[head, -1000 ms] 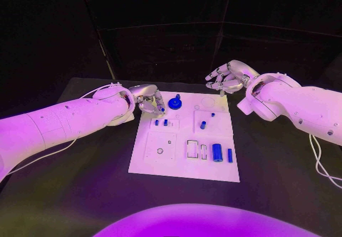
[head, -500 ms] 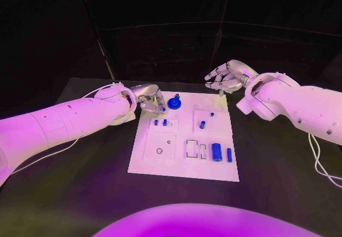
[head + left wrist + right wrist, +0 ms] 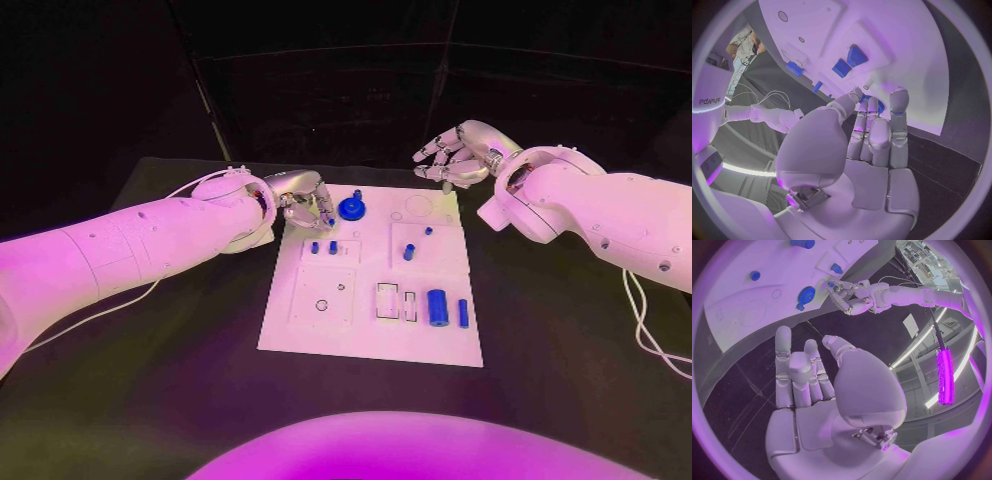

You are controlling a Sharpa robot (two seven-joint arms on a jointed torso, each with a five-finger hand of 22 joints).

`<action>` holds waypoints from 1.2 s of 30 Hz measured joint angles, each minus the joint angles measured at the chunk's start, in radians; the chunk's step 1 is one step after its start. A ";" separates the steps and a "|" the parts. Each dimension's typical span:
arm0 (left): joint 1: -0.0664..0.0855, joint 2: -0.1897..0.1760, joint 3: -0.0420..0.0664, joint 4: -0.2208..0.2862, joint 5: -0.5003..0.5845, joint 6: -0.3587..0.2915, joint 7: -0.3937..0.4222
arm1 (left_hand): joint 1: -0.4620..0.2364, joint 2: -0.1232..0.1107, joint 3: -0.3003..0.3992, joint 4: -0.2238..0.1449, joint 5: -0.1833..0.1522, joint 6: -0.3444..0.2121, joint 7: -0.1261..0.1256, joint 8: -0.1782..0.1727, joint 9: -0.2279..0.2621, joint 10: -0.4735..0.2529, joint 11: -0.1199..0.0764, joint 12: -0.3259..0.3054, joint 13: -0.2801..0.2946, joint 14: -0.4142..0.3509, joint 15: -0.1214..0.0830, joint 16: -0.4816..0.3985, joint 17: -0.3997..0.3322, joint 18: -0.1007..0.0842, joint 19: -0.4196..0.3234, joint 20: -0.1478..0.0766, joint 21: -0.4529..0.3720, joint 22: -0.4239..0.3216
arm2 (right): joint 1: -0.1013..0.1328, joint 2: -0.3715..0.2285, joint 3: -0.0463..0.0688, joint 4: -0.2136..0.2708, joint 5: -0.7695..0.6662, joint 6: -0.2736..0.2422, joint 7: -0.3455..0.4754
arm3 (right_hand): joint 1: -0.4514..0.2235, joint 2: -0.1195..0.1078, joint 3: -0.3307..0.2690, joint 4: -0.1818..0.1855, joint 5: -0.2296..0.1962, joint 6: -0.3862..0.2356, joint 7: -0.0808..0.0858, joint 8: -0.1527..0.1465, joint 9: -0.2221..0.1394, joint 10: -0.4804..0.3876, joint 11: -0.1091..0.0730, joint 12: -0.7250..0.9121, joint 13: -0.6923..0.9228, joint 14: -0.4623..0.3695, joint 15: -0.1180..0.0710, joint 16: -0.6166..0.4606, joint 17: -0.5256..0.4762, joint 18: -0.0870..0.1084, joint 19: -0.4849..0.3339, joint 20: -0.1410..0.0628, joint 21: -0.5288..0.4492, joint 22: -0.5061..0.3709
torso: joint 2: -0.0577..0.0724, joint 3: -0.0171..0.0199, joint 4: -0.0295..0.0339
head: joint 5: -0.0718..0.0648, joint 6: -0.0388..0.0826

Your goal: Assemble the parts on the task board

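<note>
I judge most parts [image 3: 437, 306] still loose on the task board [image 3: 368, 340]; left hand [image 3: 303, 203] fingers curled, holding a small blue part, right hand [image 3: 454, 155] fingers apart, empty

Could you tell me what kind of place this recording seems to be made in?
Probably a robotics lab or demo space: a black table carries a white task board with small blue parts, under coloured light, with strip lights overhead.
</note>
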 measured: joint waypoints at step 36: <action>-0.002 0.005 0.000 -0.011 0.001 0.021 0.000 | 0.000 0.000 0.000 0.000 0.000 0.000 0.000 0.000 0.000 0.000 0.000 0.000 0.000 0.000 0.000 0.000 -0.003 0.000 0.000 0.000 0.000 0.000 | 0.000 0.000 0.000 0.000 0.001 0.000 0.000 | 0.000 0.000 0.000 0.000 0.000 0.000 0.000 0.000 0.000 0.000 0.000 0.000 0.000 0.000 0.000 0.000 0.000 0.000 0.000 0.000 0.000 0.000 | 0.000 0.0002 0.0010 | 0.003 -0.007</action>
